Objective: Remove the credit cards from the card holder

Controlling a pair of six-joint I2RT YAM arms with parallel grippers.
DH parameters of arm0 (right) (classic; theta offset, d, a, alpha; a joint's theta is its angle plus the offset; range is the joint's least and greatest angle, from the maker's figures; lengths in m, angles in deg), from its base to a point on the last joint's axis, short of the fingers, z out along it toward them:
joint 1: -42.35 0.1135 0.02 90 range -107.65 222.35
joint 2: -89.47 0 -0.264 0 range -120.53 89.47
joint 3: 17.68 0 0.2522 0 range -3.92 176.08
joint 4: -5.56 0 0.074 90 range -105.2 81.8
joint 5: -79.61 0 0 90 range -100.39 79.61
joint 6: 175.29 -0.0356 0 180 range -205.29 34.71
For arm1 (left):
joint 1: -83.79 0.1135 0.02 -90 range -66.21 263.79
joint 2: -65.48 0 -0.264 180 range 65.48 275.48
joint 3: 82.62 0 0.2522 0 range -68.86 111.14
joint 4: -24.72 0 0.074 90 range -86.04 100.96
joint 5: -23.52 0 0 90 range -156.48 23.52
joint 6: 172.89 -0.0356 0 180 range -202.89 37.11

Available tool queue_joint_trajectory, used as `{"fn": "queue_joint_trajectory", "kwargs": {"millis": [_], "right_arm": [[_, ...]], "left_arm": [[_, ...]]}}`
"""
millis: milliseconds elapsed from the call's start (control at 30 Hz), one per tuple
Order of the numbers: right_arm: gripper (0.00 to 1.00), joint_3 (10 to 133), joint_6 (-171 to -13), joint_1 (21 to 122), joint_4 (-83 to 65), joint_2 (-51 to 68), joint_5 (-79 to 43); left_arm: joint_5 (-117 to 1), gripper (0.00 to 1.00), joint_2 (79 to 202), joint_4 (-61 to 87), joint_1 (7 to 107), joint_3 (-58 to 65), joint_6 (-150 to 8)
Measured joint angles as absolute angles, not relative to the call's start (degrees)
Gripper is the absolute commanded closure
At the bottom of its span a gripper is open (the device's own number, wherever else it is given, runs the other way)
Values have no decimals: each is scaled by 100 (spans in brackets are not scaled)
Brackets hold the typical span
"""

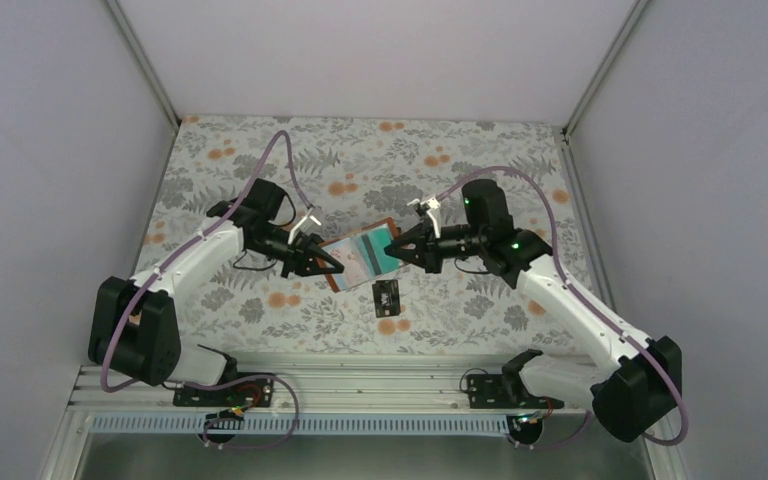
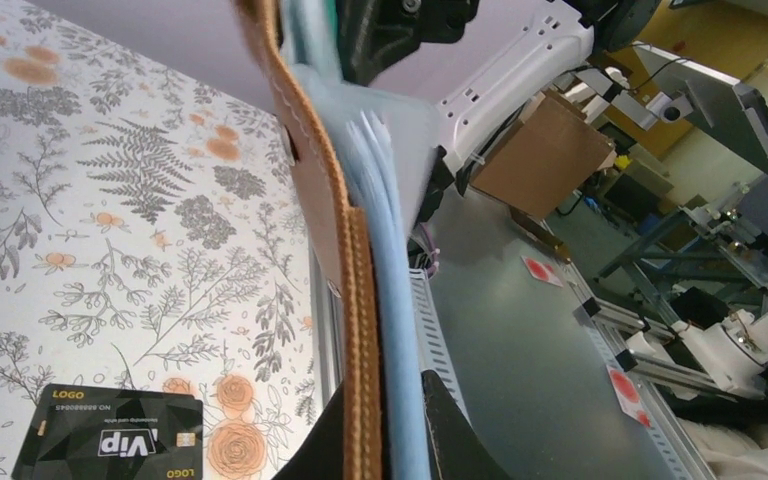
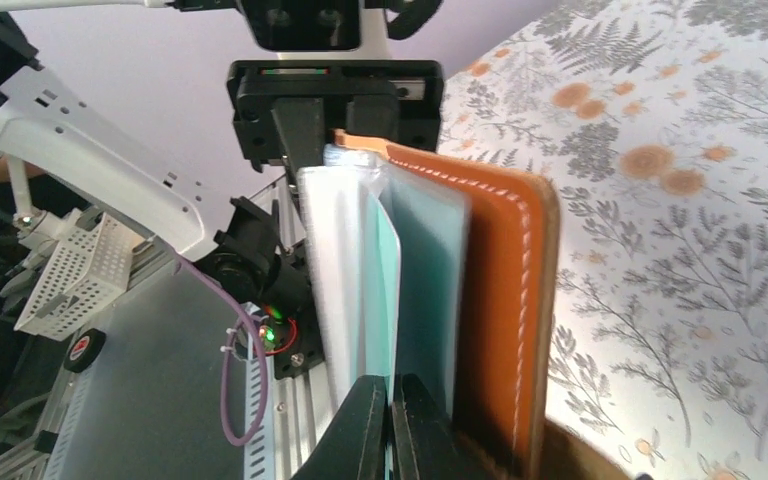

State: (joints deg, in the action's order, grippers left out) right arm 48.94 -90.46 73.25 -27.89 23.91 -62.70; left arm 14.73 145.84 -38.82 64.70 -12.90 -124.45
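1. The card holder [image 1: 353, 258] hangs between the 2 arms over the middle of the table [image 1: 260, 160]. It is opened out, and it looks lifted clear of the table rather than lying on it.
2. The left pincer [image 1: 312, 258] is pressed together on the holder's left end. In its own wrist view, the brown leather and pale blue pockets run edge-on up from between its fingers [image 2: 332, 452].
3. The right pincer [image 1: 403, 250] comes in from the opposite end, its fingers [image 3: 364, 430] closed tight. As far as I can see, they nip the edge of the teal-green card [image 3: 384, 290], which stands proud of the pockets.
4. The relation that matters is that the holder's long axis runs left to right, straight from one pincer to the other. The teal-green card points out toward the right arm, so I judge it should slide out rightward, away from the left pincer's anchoring grip. A skewed pull could drag the whole holder along.
5. 1 black card [image 1: 387, 297] already lies flat on the table just in front of the holder, so I judge the job only partly done. I cannot tell what other cards sit in the pale pockets.
6. The table wears a floral grey-and-orange cloth. Plain pale walls [image 1: 50, 120] close in 3 sides, and a metal rail [image 1: 360, 375] carries the arm bases at the near edge.
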Motion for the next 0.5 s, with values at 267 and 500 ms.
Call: {"fn": "queue_joint_trajectory", "kwargs": {"millis": [267, 500], "right_arm": [[96, 5074, -8865, 6723, -3466, 2640, -5925], [96, 5955, -9529, 6339, -4371, 2610, -3980]], "left_arm": [[1473, 98, 14584, -3909, 6468, -1290, -12414], [751, 98, 14568, -2962, 6507, -1294, -11238]]}}
